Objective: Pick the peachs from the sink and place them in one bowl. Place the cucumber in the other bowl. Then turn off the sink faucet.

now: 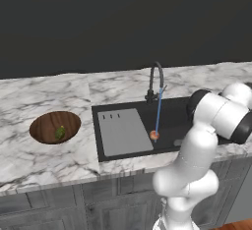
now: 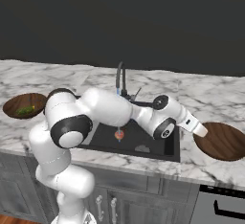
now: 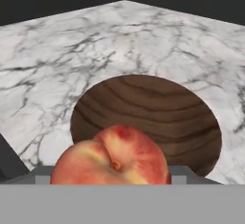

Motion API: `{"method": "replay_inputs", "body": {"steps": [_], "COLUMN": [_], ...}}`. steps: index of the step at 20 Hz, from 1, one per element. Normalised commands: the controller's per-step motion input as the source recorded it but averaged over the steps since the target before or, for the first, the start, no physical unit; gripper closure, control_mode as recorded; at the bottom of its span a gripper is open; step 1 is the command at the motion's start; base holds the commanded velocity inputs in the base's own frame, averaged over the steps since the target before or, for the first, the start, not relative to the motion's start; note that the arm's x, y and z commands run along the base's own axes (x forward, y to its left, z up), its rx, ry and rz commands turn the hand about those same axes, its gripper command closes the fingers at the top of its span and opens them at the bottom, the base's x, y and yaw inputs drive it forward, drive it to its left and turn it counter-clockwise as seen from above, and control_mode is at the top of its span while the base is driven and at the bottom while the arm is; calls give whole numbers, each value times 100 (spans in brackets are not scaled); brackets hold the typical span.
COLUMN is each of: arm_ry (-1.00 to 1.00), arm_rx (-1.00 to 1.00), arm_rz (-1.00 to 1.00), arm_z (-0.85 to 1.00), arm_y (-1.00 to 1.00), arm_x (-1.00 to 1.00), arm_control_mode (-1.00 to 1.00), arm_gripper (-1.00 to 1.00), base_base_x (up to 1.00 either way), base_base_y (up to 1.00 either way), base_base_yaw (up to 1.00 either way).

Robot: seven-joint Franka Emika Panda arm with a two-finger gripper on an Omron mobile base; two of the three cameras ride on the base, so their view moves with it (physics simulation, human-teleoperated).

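Two round orange-red peaches: one [image 3: 111, 155] fills the lower centre of the hand view, clamped in the two-finger gripper [image 2: 202, 131] at the rim of the right-hand wooden bowl [image 2: 225, 144]; the other [image 1: 154, 135] lies in the black sink [image 1: 172, 121] under the dark gooseneck faucet [image 1: 156, 79]. One green cucumber [image 1: 60, 132] sits in the second wooden bowl [image 1: 47, 126], left.

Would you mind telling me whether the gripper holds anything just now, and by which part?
Yes: the gripper holds a round orange-red peach above the brown wooden bowl. The jaws are visible on either side of the fruit, so it is held by its sides.
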Motion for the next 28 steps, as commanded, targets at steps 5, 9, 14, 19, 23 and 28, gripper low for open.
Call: {"method": "replay_inputs", "body": {"steps": [5,9,14,19,23,28], "arm_ry": [2,6,6,1,0,0], "arm_rx": [9,6,2,5,9,7], "arm_rz": [-4,-3,-3,-2,0,0], "arm_z": [-12,-31,-48,-32,-7,0], "arm_y": [-56,-52,-37,-26,-18,-6], "arm_x": [0,0,0,0,0,0], "arm_control_mode": [-100,-100,-100,-100,-100,-100], "arm_gripper": [100,100,100,100,100,100], "base_base_x": [0,0,0,0,0,0], "base_base_y": [0,0,0,0,0,0], "base_base_yaw": [0,0,0,0,0,0]}}
